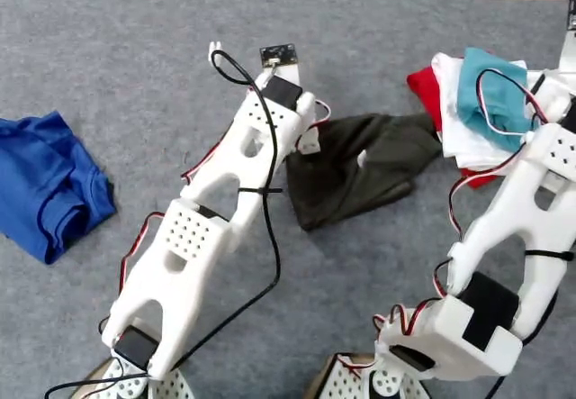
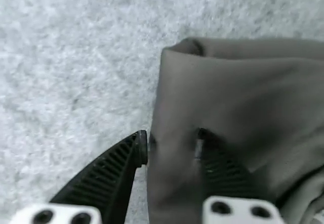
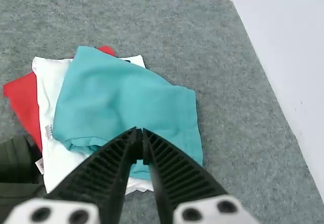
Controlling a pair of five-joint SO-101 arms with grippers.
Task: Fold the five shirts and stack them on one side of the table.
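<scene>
1. The left arm (image 1: 216, 228) rises closest to the high camera, running from its base at 7 o'clock up toward the middle of the table. The left gripper (image 2: 172, 143) has its claw spread, astride the left edge of the dark shirt (image 2: 243, 92). One finger is on the bare mat and the other is over the cloth, and nothing is pinched yet. The step in hand appears to be taking that edge for a fold. To do it well, the claw should probably close low on the edge itself and catch every layer. It should then lift only enough to clear the mat and carry the edge along the shirt's length, so the crease runs across its short width.
2. The grey table (image 1: 135, 57) lies under everything.
3. The dark shirt (image 1: 360, 174) lies loosely bunched just toward 3 o'clock from the table's centre. Its long axis runs roughly from 8 o'clock to 2 o'clock, with the broad end at 8 and the narrow end pointing at the stack. Collar and hem cannot be told apart.
4. The blue shirt (image 1: 45, 187) lies rumpled at the 9 o'clock edge, well apart from the rest.
5. The stack is at 2 o'clock, with the teal shirt (image 3: 116, 102) on the white shirt (image 3: 48, 92) on the red shirt (image 3: 20, 97).
6. The right gripper (image 3: 139, 135) hangs above the teal shirt, its claw pressed together and empty.
</scene>
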